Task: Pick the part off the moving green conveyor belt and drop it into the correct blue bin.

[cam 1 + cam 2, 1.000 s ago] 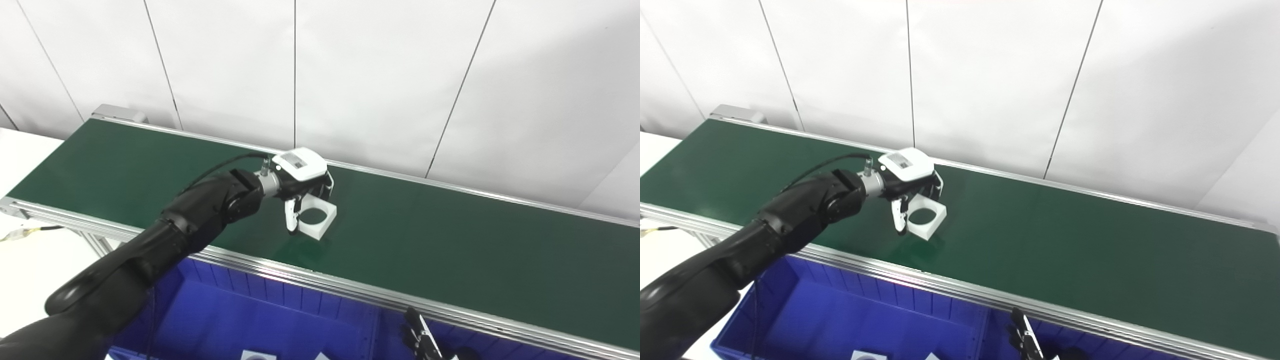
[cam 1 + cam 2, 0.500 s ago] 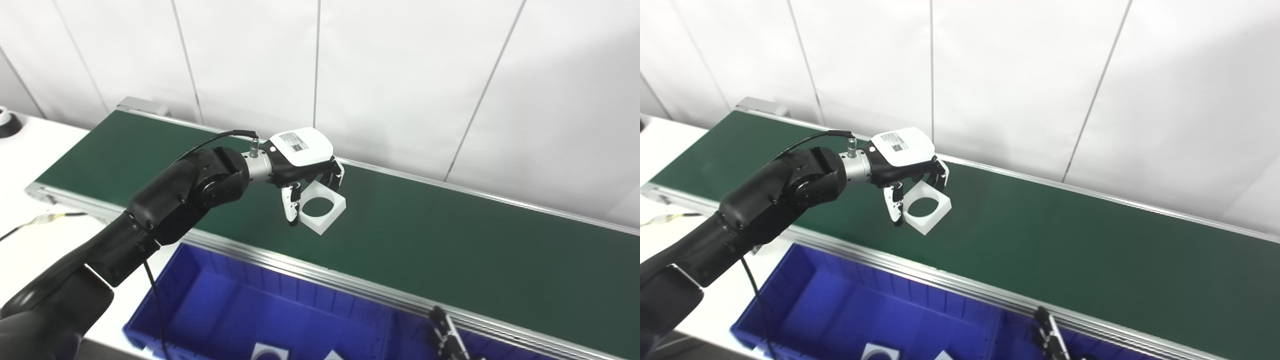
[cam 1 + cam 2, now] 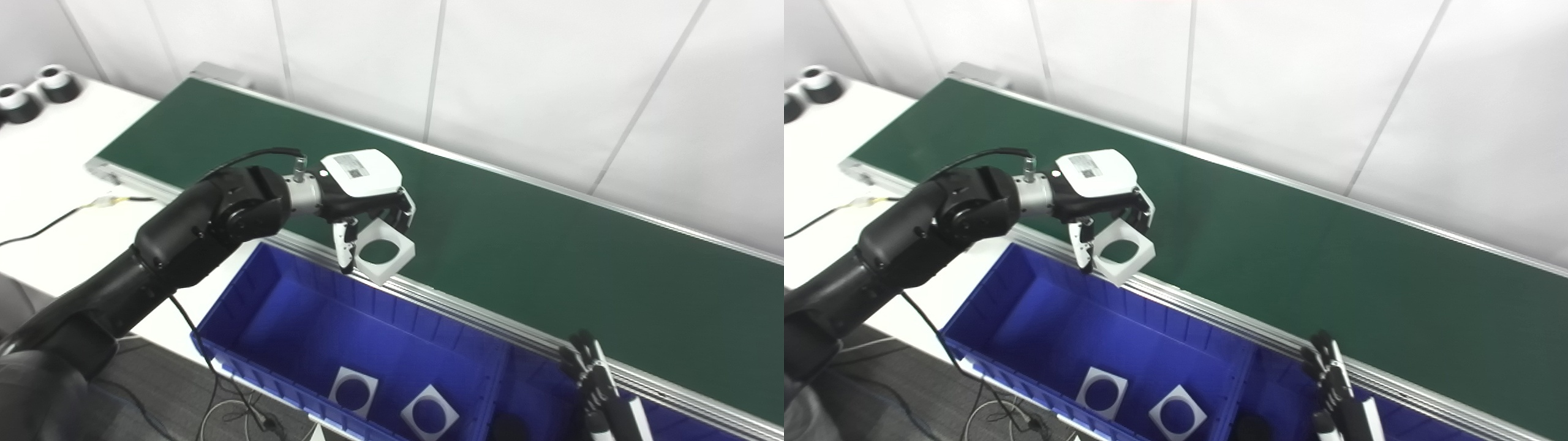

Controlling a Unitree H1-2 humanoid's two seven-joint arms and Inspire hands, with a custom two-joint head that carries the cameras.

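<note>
White square part point(image 3: 383, 260) with its round hole hangs clear of the green conveyor belt point(image 3: 527, 233), over the belt's near rail and the far wall of the blue bin point(image 3: 288, 318), pinched in my left hand point(image 3: 367, 196). From the left eye I get two dark rings point(image 3: 37, 92) side by side at the far corner of the white worktop point(image 3: 55, 165); the right eye cuts one of them at the frame edge, but shows more of my right hand point(image 3: 1335, 386) low at the bottom edge. My left fingers point(image 3: 344, 251) are clenched on the part, thumb down its near side and the rest curled over its far edge, so the plate tilts a little toward me. Below and nearer me than those fingers, the bin's left compartment holds two matching white squares point(image 3: 1102, 391) point(image 3: 1178, 416) lying flat, just beside each other near the front wall. Across the divider, something dark point(image 3: 1251, 427) lies in the next compartment; I can't tell what. My right fingers point up, straight and close together, touching nothing I can see, though I can't tell whether that hand is truly released.
</note>
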